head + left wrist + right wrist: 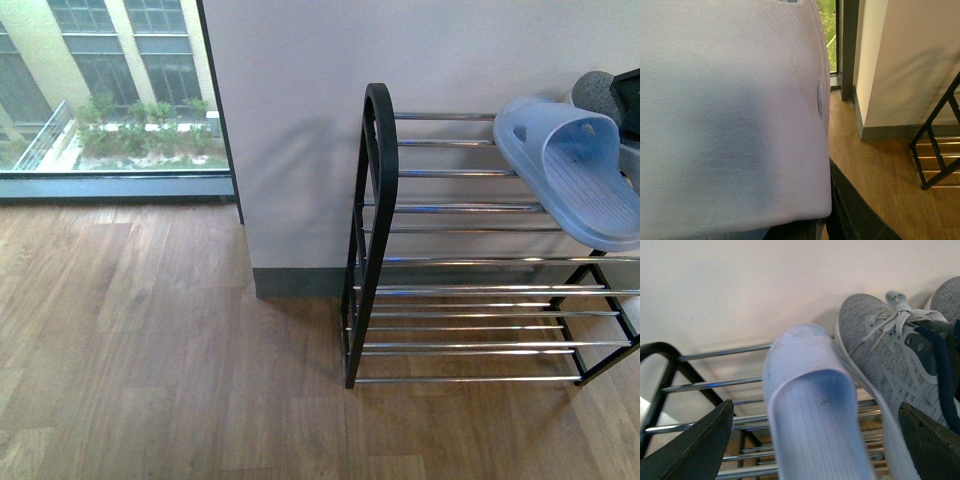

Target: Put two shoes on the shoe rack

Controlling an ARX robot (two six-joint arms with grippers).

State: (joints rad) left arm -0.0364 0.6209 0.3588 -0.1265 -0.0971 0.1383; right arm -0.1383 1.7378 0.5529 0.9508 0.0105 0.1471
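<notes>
Right pincer (815, 407) gapes wide, gripping nothing, short of a pale blue ribbed rubber slipper (810, 410) on the black-framed, chrome-rod shoe rack (450, 290). The left pincer is shut; a pale surface fills its view. The grey knit laced sneaker (890, 355) lies on the top tier just beside the slipper, long axis across the rods, toe to the wall. Best to back away straight, so neither shoe gets dragged

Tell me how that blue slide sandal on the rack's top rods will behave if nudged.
The blue slide sandal looks like one-piece foam, so probably light and easily shoved. It lies tilted across smooth chrome rods, so it may skid or tip. The grey sneaker beside it might get bumped.
</notes>
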